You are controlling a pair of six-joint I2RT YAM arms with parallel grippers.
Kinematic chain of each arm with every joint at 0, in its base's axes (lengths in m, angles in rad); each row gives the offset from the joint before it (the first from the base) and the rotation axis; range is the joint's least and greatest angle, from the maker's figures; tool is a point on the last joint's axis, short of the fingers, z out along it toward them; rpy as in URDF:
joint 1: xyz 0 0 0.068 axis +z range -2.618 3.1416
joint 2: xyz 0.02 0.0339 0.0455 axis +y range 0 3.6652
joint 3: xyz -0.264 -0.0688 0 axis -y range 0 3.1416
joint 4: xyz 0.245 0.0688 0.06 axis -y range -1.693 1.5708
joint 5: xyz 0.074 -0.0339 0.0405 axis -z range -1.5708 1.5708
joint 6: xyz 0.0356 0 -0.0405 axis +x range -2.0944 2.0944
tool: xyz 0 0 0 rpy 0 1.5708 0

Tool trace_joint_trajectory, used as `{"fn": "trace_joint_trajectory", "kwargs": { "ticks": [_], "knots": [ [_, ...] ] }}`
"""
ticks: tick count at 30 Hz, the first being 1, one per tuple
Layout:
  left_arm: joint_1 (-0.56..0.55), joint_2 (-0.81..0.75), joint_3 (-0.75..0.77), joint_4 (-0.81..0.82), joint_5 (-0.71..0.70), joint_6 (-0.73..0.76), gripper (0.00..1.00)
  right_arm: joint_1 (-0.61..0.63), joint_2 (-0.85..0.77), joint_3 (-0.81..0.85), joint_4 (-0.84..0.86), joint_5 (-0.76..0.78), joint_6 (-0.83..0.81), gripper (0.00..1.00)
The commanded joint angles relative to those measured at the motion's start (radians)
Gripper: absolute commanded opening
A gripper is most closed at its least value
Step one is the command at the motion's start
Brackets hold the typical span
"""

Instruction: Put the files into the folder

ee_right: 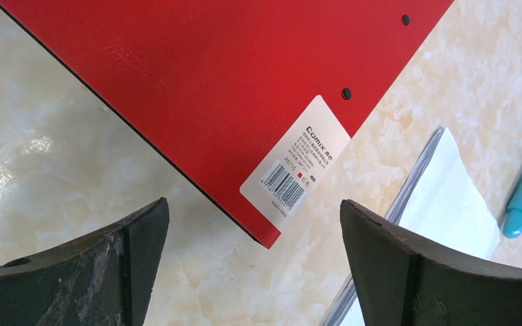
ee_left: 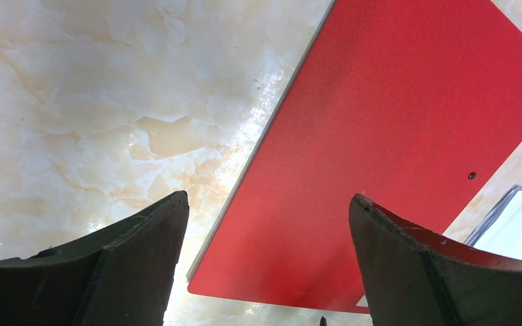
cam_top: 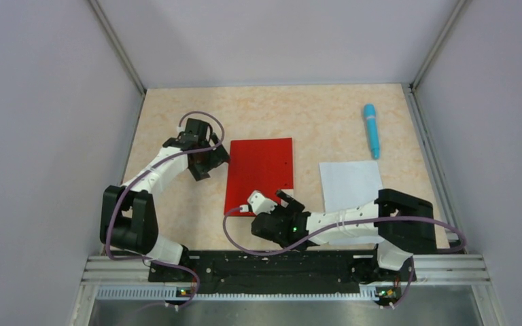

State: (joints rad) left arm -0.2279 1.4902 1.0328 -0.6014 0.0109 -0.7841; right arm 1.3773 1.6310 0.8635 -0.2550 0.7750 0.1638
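My left claw (ee_left: 268,197) hangs spread wide over the left edge of the closed red folder (cam_top: 259,175). My right claw (ee_right: 253,202), also spread, hovers at its near corner. The white files (cam_top: 351,187) lie just right of it.

Bright, even light is falling from overhead, casting only faint, soft shadows. In the left wrist view, glare is washing out the marble table (ee_left: 231,149) beside the folder (ee_left: 394,136). All three views are showing sharp detail, without noticeable blur.
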Motion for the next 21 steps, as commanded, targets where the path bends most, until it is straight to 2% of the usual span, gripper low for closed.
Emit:
{"fn": "trace_joint_trajectory", "kwargs": {
  "ticks": [1,13,21],
  "knots": [
    [0.013,-0.027,0.026,-0.003,0.03,0.02,0.92,0.027,0.023,0.012,0.019,0.088,-0.02,0.94],
    [0.037,-0.056,-0.03,0.019,0.053,0.017,0.92,0.032,0.125,0.026,0.052,0.173,-0.065,0.91],
    [0.044,-0.055,-0.036,0.025,0.065,0.018,0.91,0.032,0.163,0.037,0.071,0.241,-0.083,0.84]
  ]
}}
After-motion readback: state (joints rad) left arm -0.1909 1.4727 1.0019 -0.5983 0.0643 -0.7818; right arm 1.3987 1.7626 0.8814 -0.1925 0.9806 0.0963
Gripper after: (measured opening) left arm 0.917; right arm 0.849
